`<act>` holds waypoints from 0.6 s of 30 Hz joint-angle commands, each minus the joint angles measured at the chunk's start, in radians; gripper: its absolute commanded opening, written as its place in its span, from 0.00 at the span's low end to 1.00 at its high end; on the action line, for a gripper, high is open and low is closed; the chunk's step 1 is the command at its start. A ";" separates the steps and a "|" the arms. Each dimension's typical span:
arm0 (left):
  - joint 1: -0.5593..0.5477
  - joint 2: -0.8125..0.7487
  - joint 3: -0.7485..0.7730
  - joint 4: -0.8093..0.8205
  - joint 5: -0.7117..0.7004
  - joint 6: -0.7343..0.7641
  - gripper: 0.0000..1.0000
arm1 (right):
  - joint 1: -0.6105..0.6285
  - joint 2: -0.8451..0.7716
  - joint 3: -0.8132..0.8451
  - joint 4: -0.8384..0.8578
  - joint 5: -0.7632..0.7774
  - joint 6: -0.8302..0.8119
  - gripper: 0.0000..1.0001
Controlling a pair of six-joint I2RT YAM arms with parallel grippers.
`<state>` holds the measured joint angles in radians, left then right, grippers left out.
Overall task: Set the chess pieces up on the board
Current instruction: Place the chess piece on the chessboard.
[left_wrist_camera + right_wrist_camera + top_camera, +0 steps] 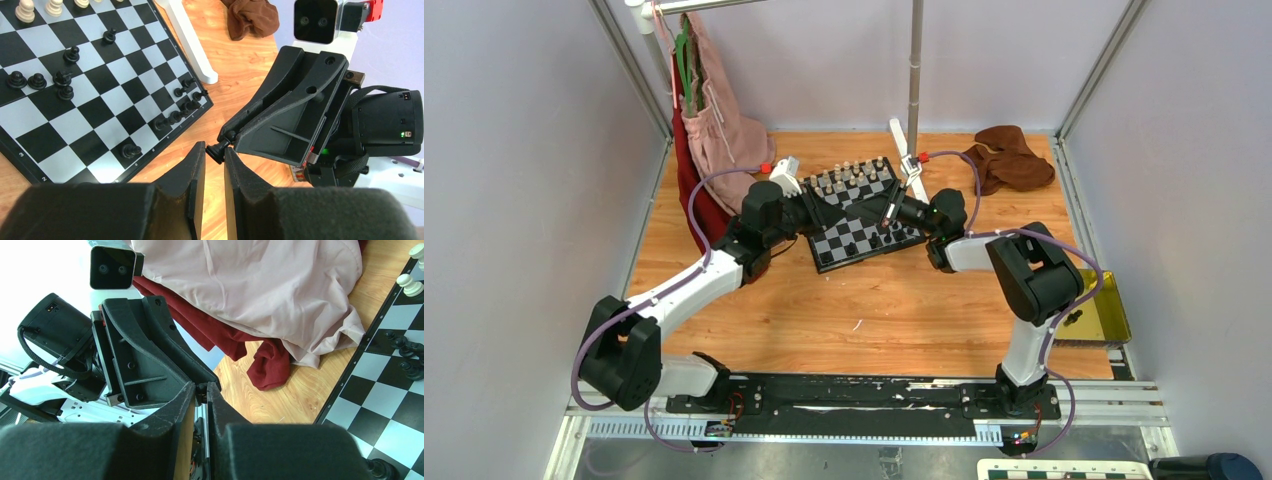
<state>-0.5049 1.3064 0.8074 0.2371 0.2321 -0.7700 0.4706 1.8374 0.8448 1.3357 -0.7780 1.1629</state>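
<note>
The left gripper is closed on a small black piece, pinching its base at the very fingertips. The right gripper meets it tip to tip from the opposite side, its fingers drawn in against the same piece. The board lies ahead and to the left of the left fingers, with loose black pieces crowded along its nearest edge and cream pieces at the far side.

Bright, even light; soft shadows, blurred foregrounds.
</note>
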 commanded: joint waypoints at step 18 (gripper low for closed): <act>0.000 0.005 0.006 0.025 0.025 0.006 0.09 | 0.030 0.028 0.046 0.025 0.007 -0.002 0.00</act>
<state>-0.4995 1.3117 0.8074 0.2375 0.2245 -0.7700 0.4713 1.8553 0.8597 1.3388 -0.7738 1.1645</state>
